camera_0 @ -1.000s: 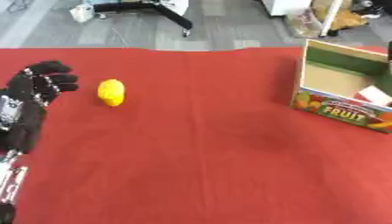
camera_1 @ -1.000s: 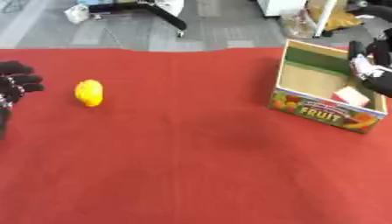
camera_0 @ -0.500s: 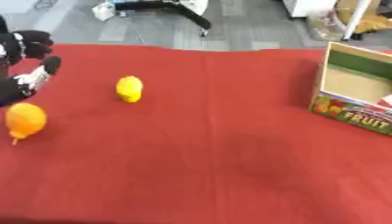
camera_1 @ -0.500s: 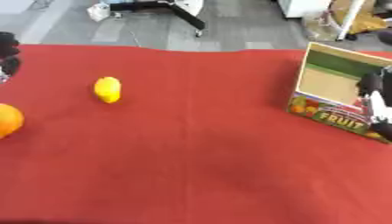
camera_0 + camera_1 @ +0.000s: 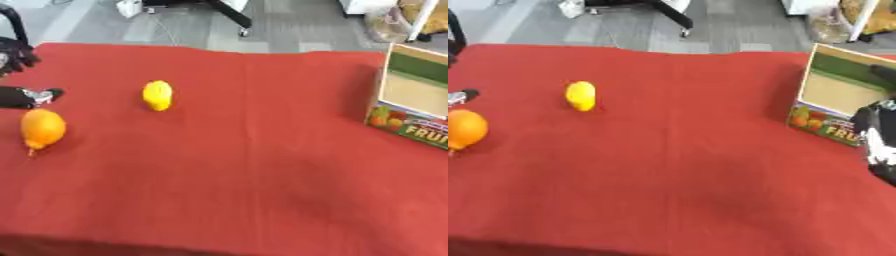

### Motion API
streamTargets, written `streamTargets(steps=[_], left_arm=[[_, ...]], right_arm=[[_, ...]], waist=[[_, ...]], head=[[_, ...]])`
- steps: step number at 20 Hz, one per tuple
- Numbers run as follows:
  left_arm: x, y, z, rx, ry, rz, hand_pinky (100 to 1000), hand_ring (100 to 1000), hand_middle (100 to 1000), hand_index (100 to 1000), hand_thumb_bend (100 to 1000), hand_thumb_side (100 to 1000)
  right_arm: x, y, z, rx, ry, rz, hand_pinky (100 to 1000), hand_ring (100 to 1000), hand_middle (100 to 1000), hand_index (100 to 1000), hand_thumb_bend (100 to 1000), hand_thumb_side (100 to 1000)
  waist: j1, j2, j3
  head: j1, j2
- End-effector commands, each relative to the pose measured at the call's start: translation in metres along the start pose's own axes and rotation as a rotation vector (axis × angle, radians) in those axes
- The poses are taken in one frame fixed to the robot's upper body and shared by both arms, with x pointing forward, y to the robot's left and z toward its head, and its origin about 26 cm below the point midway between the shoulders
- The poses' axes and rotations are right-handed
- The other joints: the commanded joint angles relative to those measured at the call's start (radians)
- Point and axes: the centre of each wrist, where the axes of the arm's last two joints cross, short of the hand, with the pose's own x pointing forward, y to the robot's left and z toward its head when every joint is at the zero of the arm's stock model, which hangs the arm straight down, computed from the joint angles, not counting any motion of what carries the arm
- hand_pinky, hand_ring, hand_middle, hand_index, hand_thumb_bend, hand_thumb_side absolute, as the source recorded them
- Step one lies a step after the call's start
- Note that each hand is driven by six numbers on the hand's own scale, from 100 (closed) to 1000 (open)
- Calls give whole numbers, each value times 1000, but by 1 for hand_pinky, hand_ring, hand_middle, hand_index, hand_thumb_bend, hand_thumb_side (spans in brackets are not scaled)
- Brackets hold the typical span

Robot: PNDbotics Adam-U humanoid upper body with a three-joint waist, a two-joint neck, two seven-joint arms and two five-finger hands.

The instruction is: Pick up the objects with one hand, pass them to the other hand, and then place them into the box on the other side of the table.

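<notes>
At nine o'clock my left robot hand [image 5: 19, 75] shows only in part at the frame edge, and I cannot tell how it is set. Just below it, at eight o'clock, the orange fruit [image 5: 43, 129] lies on the red counter [image 5: 245, 165], apart from the hand. The yellow fruit [image 5: 157, 94] sits at about ten o'clock, nearer the middle. The fruit box [image 5: 843, 102] stands at three o'clock. Only the right eye view gives me my right robot hand [image 5: 877, 140], in front of the box; I cannot tell its state either. Against half a second ago the whole picture has shifted sideways: that is my head turning, and the fruits lie as they did.
</notes>
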Motion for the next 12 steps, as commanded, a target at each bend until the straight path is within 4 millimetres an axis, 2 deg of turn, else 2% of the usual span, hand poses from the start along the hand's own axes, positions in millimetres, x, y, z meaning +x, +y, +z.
streamTargets(steps=[1,8,12], left_arm=[[-11,4,-3,-66,46,-45,795,742,729,857,512,525],[-21,-10,-9,-168,97,-76,793,737,726,857,460,418],[-23,-24,-11,-155,131,-95,758,674,659,802,384,311]], right_arm=[[6,-3,-4,11,-25,13,487,131,110,883,100,434],[5,-1,-1,14,-8,7,488,129,108,882,100,451],[5,0,-1,15,-3,3,488,128,108,882,100,458]], waist=[[13,-23,-1],[12,-22,-2],[11,-22,-1]], head=[[2,4],[0,4],[-5,4]])
